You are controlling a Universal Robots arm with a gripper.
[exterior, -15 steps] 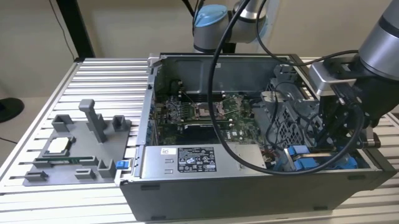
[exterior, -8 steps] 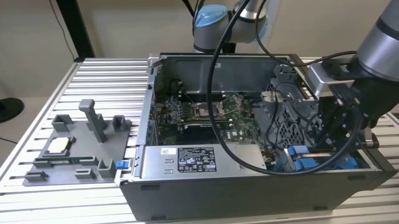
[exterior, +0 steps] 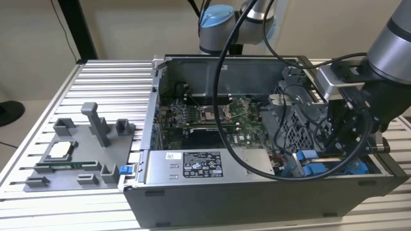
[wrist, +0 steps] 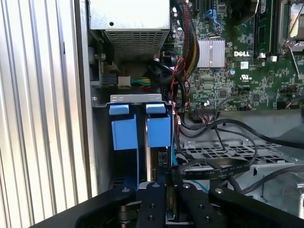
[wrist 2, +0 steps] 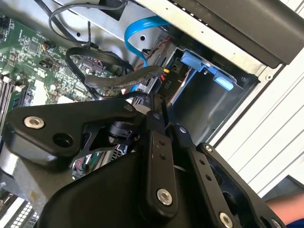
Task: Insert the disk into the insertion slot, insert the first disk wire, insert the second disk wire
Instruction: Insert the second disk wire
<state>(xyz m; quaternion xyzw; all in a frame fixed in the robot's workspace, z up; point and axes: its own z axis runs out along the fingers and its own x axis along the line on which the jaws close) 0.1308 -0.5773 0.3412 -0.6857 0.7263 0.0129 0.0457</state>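
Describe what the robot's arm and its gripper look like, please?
In the exterior view the arm is a thick silver-grey tube with light blue caps on its joints. Black cables loop down from it, and a silver block sits at its wrist. In both wrist views the gripper is matte black, built of flat linked bars held together with silver screws.

a ribbed aluminium bench (exterior: 103,82) carries an open computer case (exterior: 257,197) at centre-right and a grey fixture tray (exterior: 77,159) at lower left.

Even, soft light; dim case interior.
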